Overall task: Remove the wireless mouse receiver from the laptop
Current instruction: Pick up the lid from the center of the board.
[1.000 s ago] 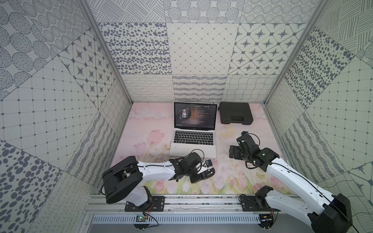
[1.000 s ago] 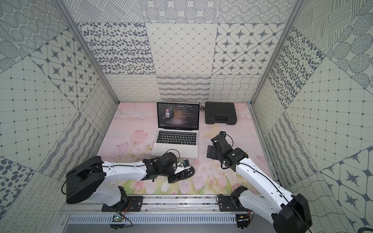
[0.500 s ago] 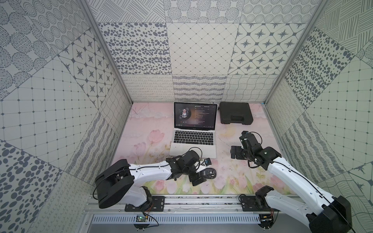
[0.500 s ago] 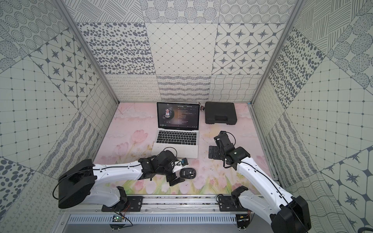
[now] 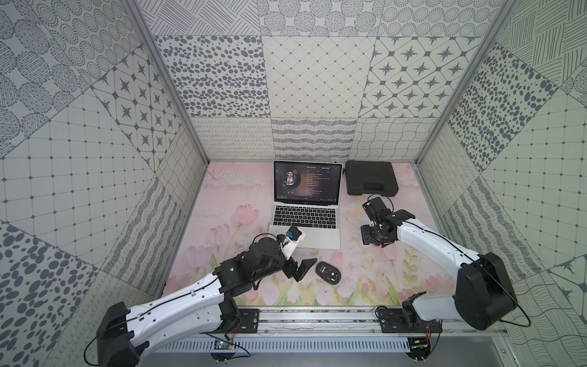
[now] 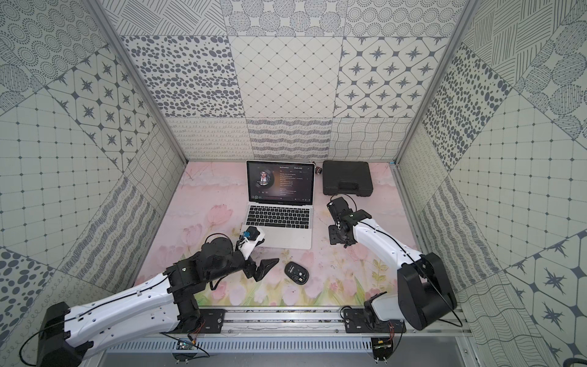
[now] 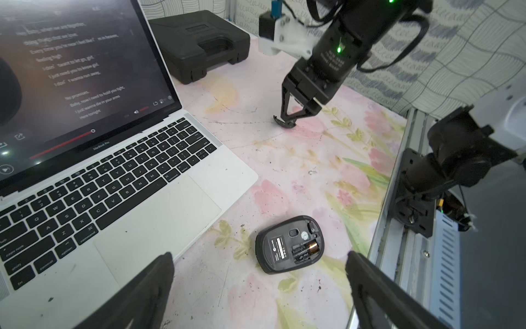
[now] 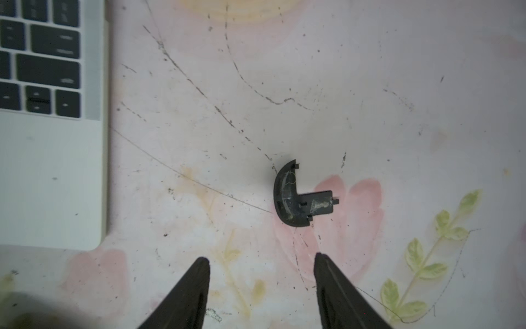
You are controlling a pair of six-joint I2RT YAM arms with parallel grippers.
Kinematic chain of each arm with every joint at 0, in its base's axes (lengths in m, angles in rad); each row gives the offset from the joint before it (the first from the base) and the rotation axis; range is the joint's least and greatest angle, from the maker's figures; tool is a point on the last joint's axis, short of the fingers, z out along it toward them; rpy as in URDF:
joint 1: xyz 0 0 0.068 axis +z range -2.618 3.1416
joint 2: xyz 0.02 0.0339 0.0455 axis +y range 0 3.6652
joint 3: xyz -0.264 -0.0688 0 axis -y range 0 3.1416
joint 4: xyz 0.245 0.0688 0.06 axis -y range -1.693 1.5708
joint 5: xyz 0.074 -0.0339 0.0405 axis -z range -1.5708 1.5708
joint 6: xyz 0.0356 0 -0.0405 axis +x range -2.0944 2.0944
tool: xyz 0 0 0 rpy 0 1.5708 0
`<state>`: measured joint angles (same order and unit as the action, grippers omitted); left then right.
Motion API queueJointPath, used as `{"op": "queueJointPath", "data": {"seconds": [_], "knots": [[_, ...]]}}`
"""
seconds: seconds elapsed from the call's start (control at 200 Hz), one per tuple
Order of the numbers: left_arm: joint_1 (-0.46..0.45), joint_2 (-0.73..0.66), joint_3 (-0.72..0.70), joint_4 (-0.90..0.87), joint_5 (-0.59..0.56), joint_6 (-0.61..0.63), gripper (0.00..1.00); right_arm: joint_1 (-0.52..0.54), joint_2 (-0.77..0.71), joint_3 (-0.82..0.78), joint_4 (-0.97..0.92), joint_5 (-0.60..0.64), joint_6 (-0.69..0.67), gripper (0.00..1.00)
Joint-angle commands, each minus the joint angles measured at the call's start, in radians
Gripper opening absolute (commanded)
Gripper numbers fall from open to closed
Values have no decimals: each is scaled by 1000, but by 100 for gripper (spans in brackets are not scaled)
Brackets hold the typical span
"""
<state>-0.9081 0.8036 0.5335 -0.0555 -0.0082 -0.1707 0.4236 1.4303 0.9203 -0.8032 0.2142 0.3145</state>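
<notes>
We saw the laptop [image 5: 320, 236] standing open at the back middle of the flowered mat [image 5: 235, 197], its dark screen lit with a round portrait and lines of text. The wireless mouse receiver we could not find with certainty in any view. In a top view a small dark thing [image 6: 318, 170] sat just beside the upper right corner of the screen, between the laptop and the black toolbox [image 5: 371, 178], but it was too small for us to tell what it was.

The left gripper [image 7: 258, 255] hovered above the mat just in front of the laptop's front edge. Its 2 fingers [image 7: 153, 287] were spread wide and held nothing. The black mouse [image 7: 290, 245] lay on its back just ahead of them, apart from both fingers, with its battery bay open and 1 battery showing inside.

The right gripper [image 8: 261, 257] pointed down at the mat to the right of the laptop, in front of the toolbox. In the right wrist view its 2 fingers [image 8: 187, 293] stood apart with bare mat between them, and they pinched nothing. A curved black shell piece [image 8: 296, 196] lay on the mat just beyond the tips. From the left wrist view we could not tell whether the tips touched this piece. The mouse and the shell piece were well apart.
</notes>
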Motion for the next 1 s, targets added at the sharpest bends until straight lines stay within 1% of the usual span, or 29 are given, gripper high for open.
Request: {"op": "queueJointPath", "data": {"seconds": [0.0, 0.12, 0.29, 0.41, 0.695, 0.745, 0.835, 0.995], "knots": [[67, -9, 21, -112, 88, -272, 100, -11, 85, 39, 20, 45, -29, 59], [132, 90, 42, -100, 268, -309, 100, -17, 165, 66, 28, 46, -39, 52], [187, 186, 52, -55, 408, -345, 100, -27, 219, 88, 28, 67, -46, 46], [197, 197, 48, -53, 416, -339, 100, -36, 249, 89, 28, 74, -52, 41], [211, 193, 33, -52, 426, -335, 100, -57, 307, 107, 30, 82, -78, 33], [213, 193, 33, -52, 422, -336, 100, -58, 311, 113, 31, 80, -81, 30], [217, 195, 31, -55, 422, -336, 100, -60, 318, 116, 30, 63, -81, 18], [221, 195, 29, -53, 418, -339, 100, -63, 315, 109, 31, 41, -71, 2]]}}
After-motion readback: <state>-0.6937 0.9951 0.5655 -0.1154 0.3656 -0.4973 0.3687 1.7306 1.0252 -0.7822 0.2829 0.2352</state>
